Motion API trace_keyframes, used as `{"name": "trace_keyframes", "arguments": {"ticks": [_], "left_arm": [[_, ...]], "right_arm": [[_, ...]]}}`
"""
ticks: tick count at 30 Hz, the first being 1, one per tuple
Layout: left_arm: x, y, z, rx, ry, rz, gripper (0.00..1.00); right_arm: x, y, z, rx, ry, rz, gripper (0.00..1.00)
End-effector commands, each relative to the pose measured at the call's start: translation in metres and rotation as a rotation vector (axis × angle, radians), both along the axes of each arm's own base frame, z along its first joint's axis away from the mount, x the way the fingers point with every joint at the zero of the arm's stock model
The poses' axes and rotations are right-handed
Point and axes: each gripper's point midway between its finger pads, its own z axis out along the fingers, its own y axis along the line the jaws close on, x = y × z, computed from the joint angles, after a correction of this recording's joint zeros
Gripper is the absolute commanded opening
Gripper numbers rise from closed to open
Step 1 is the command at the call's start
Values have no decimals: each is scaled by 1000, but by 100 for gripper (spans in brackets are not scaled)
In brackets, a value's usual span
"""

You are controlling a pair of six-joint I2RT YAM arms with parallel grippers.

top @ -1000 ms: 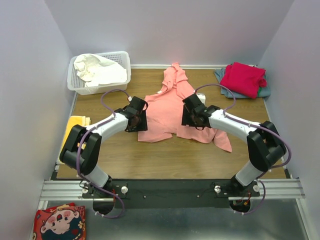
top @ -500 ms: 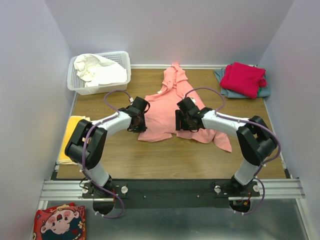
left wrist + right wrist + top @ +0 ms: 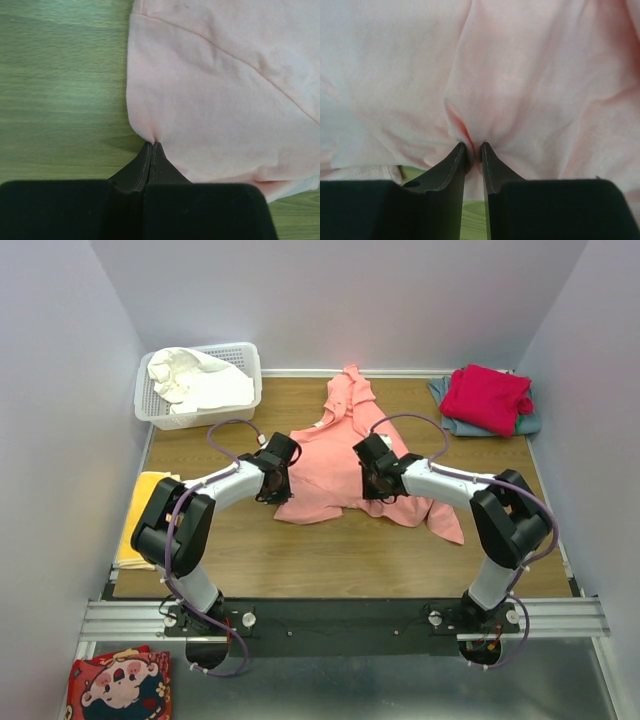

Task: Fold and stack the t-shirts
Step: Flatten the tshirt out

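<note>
A large salmon-pink t-shirt (image 3: 330, 455) lies spread and rumpled in the middle of the table. My left gripper (image 3: 281, 480) is at its left edge. In the left wrist view the left gripper (image 3: 152, 145) is shut, and the pink shirt (image 3: 225, 90) puckers at its tips. My right gripper (image 3: 372, 480) is over the shirt's right half. In the right wrist view the right gripper (image 3: 473, 147) pinches a raised fold of the pink shirt (image 3: 530, 75). At the back right a crimson-red t-shirt (image 3: 485, 397) rests on a grey-blue one (image 3: 440, 390). A white t-shirt (image 3: 195, 378) lies in the basket.
The white lattice basket (image 3: 250, 365) stands at the back left. A yellow cloth (image 3: 145, 502) lies along the table's left edge. A red patterned cloth (image 3: 120, 687) sits below the table's front rail at the bottom left. Walls close in on three sides.
Both grippers have closed on the pink shirt. The right gripper slid a little left over the cloth; the left one edged in to the shirt's left border.
</note>
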Motion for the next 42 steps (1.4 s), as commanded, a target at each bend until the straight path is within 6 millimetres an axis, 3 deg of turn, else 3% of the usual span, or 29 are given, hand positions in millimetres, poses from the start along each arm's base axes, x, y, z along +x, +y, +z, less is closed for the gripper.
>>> {"name": "trace_keyframes", "arguments": {"ticks": [1, 4, 5, 6, 13, 19, 20, 24, 30, 31, 35, 38, 42], "left_arm": [[6, 23, 26, 111, -40, 77, 0], [14, 29, 46, 135, -81, 116, 0], [15, 31, 53, 139, -88, 129, 0], [17, 33, 59, 141, -101, 140, 0], [18, 50, 91, 157, -164, 192, 0], [8, 52, 100, 130, -180, 200, 0], [7, 53, 101, 125, -182, 204, 0], [-4, 63, 107, 141, -191, 236, 0], [-9, 83, 132, 159, -243, 306, 0], [-9, 85, 135, 160, -249, 311, 0], [-9, 83, 137, 143, -249, 302, 0], [-11, 81, 133, 137, -236, 298, 0], [-12, 84, 136, 148, -239, 309, 0]], "right_arm": [[9, -13, 35, -38, -97, -47, 25], [9, -24, 46, -74, -123, -66, 11], [10, -27, 49, -87, -133, -72, 1], [10, -32, 52, -104, -140, -83, 1], [42, -76, 96, -320, -310, -183, 1], [100, -132, 130, -405, -382, -376, 1], [108, -149, 133, -432, -382, -420, 1], [144, -173, 151, -457, -413, -496, 1], [178, -207, 160, -451, -428, -590, 1], [185, -211, 152, -466, -414, -595, 1], [217, -231, 168, -472, -451, -630, 1], [233, -243, 164, -480, -451, -650, 1], [255, -254, 181, -480, -500, -676, 1]]}}
